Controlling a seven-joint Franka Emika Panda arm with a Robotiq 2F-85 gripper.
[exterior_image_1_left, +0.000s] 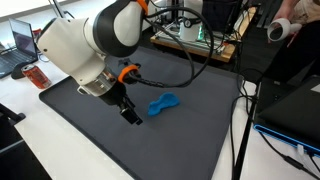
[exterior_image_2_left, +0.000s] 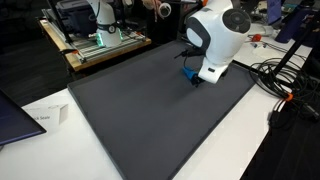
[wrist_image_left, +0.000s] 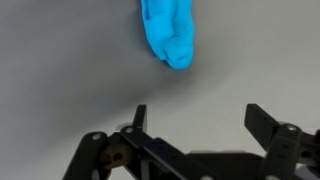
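A bright blue, soft-looking object (exterior_image_1_left: 164, 103) lies on the dark grey mat (exterior_image_1_left: 120, 130). In the wrist view the blue object (wrist_image_left: 168, 32) fills the top centre, a short way beyond the fingertips. My gripper (wrist_image_left: 200, 118) hangs just above the mat, open wide, with only bare mat between its fingers. In an exterior view the gripper (exterior_image_1_left: 130, 114) sits just left of the blue object, apart from it. From the opposite side the white arm (exterior_image_2_left: 215, 40) hides most of the blue object (exterior_image_2_left: 189, 76).
The mat (exterior_image_2_left: 150, 110) covers most of a white table. A laptop (exterior_image_1_left: 22, 42) and a red item (exterior_image_1_left: 38, 75) sit beyond the mat's left corner. Black cables (exterior_image_1_left: 245, 110) run along its right edge. Cluttered benches with equipment stand behind.
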